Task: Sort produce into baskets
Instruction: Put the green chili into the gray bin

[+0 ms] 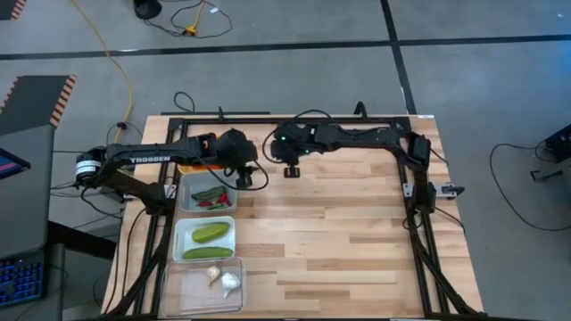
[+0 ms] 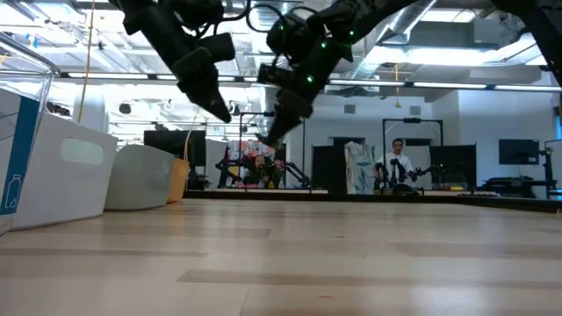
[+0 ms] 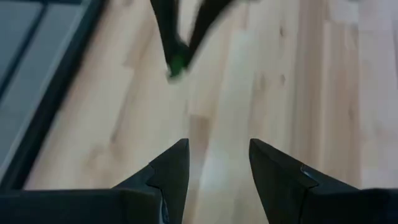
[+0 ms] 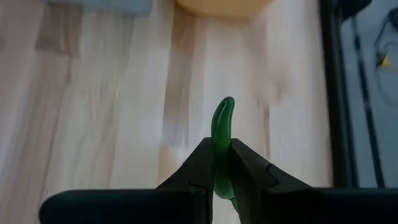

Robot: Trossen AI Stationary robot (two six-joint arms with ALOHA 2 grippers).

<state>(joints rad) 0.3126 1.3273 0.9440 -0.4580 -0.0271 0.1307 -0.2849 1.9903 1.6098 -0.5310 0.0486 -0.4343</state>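
Nearly done – green chili (image 4: 222, 124) pinched in right gripper (image 4: 222, 163), just beside grey bin (image 1: 207, 192); left gripper (image 3: 219, 168) open, empty, over table – cucumbers, garlic already binned.

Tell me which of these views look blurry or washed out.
Left wrist view: soft throughout, the tabletop smeared and the green chili pepper a blur. Right wrist view: the pepper in the right end effector fairly crisp, wood behind it streaked. Low view: bright ceiling lights leave both arms as silhouettes. High view: evenly lit and sharp.
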